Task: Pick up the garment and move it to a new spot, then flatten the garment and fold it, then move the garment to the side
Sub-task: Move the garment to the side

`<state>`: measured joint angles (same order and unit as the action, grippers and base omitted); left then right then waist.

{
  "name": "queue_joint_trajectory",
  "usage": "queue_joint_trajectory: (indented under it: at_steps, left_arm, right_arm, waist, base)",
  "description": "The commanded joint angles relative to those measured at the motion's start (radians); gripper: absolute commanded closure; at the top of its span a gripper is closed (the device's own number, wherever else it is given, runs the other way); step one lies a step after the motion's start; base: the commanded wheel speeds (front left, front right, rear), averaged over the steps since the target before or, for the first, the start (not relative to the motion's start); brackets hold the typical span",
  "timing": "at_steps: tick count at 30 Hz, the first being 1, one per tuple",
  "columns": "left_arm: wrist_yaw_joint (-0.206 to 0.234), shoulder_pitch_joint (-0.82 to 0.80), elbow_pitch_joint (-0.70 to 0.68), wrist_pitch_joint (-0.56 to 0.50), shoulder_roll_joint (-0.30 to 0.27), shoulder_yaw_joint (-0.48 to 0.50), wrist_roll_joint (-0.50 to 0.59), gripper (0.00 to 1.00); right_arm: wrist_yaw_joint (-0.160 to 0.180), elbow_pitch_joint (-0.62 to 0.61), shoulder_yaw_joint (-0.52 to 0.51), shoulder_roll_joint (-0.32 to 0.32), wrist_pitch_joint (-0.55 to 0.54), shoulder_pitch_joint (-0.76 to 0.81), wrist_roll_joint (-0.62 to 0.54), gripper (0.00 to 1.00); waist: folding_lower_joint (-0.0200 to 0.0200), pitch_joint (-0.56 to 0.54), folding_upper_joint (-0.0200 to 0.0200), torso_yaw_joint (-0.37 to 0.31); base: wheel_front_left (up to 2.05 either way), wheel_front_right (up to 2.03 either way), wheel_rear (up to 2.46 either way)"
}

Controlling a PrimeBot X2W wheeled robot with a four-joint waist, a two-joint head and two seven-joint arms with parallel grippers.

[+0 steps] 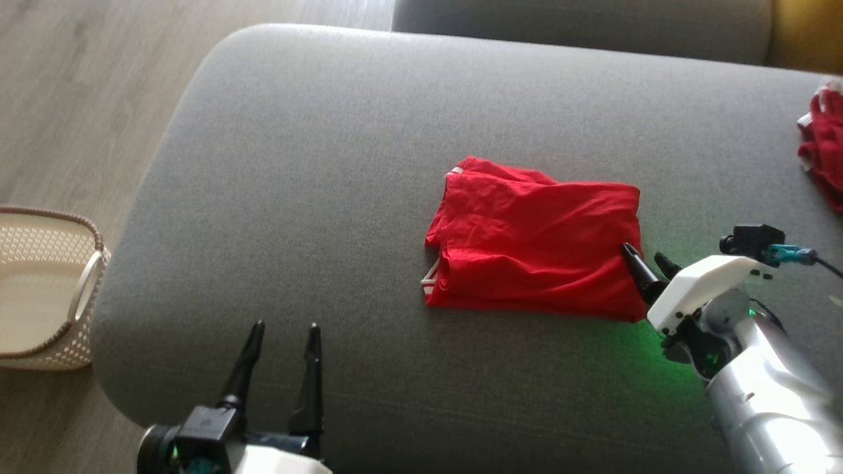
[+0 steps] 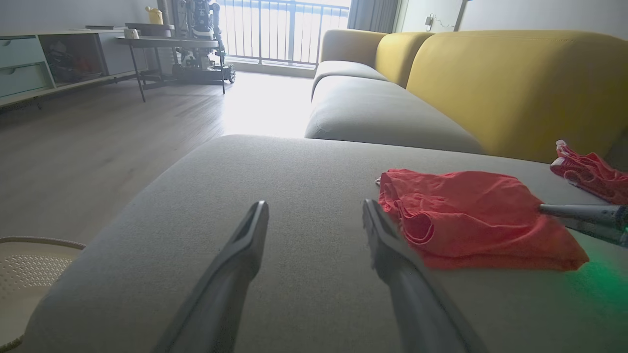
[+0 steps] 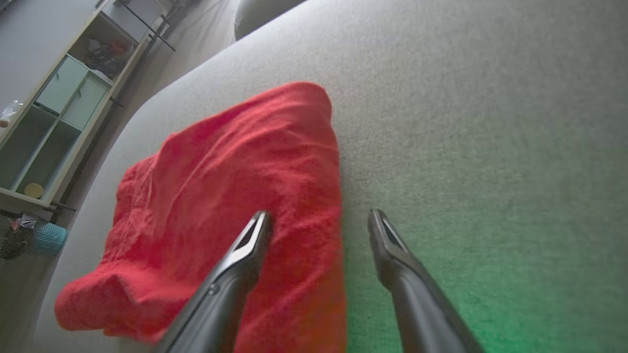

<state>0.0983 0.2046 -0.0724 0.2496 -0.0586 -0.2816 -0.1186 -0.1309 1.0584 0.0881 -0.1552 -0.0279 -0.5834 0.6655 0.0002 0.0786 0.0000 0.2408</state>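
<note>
The garment (image 1: 537,243) is a red piece of clothing with white trim, folded into a rough rectangle on the grey sofa cushion (image 1: 316,164). My right gripper (image 1: 647,255) is open at the garment's right edge, one finger over the cloth and the other over bare cushion; the right wrist view shows the garment (image 3: 221,206) under the left finger of that gripper (image 3: 319,218). My left gripper (image 1: 284,326) is open near the cushion's front edge, left of the garment and apart from it. In the left wrist view the garment (image 2: 471,215) lies to the right of that gripper (image 2: 314,208).
A second red cloth (image 1: 823,148) lies at the cushion's far right edge. A woven basket (image 1: 39,289) stands on the wooden floor to the left of the sofa. A yellow backrest (image 2: 515,83) rises behind the cushion. A table and shelves stand far across the room.
</note>
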Motion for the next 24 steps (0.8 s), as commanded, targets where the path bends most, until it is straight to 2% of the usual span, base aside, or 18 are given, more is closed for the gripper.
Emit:
queue_joint_trajectory:
  at_steps: [1,4,10,11,12,13,19,24]
  left_arm:
    - [0.009,-0.052,-0.03,0.012,0.008,0.023,-0.007,0.0]
    - [0.014,-0.061,-0.024,0.012,0.008,0.016,-0.043,0.0]
    - [0.008,-0.073,-0.004,0.012,0.008,0.012,-0.04,0.0]
    - [0.008,-0.076,-0.002,0.012,0.008,0.011,-0.038,0.0]
    - [0.007,-0.079,0.0,0.012,0.008,0.01,-0.037,0.0]
    - [0.008,-0.081,0.0,0.012,0.008,0.009,-0.036,0.0]
    - [0.011,-0.084,-0.003,0.012,0.008,0.01,-0.032,0.0]
    - [0.006,-0.086,-0.015,0.012,0.008,0.009,-0.03,0.0]
  right_arm:
    - [0.0,-0.011,0.02,-0.008,-0.014,-0.047,0.014,0.0]
    - [0.0,0.014,0.043,-0.018,-0.032,-0.066,0.013,0.0]
    - [0.0,0.016,0.08,0.004,-0.079,-0.079,0.057,0.0]
    - [0.0,0.013,0.086,0.004,-0.081,-0.078,0.066,0.32]
    - [0.0,0.01,0.095,0.002,-0.08,-0.078,0.07,0.82]
    - [0.0,0.01,0.102,-0.001,-0.077,-0.078,0.074,1.0]
    - [0.0,-0.015,0.142,-0.023,-0.03,-0.082,0.095,1.0]
    - [0.0,-0.048,0.202,-0.037,0.014,-0.094,0.092,1.0]
  waist:
    - [-0.0002,0.01,0.0,0.002]
    - [-0.0002,0.021,0.0,0.005]
    - [-0.0002,0.029,0.0,0.009]
    - [-0.0002,0.029,0.0,0.01]
    - [-0.0002,0.03,0.0,0.012]
    - [-0.0002,0.03,0.0,0.013]
    - [-0.0002,0.026,0.0,0.003]
    - [-0.0002,0.028,0.0,-0.044]
  base:
    - [0.0,0.0,0.0]
    - [0.0,0.0,0.0]
    - [0.0,0.0,0.0]
    - [0.0,0.0,0.0]
    - [0.0,0.0,0.0]
    - [0.0,0.0,0.0]
    - [0.0,0.0,0.0]
    - [0.0,0.0,0.0]
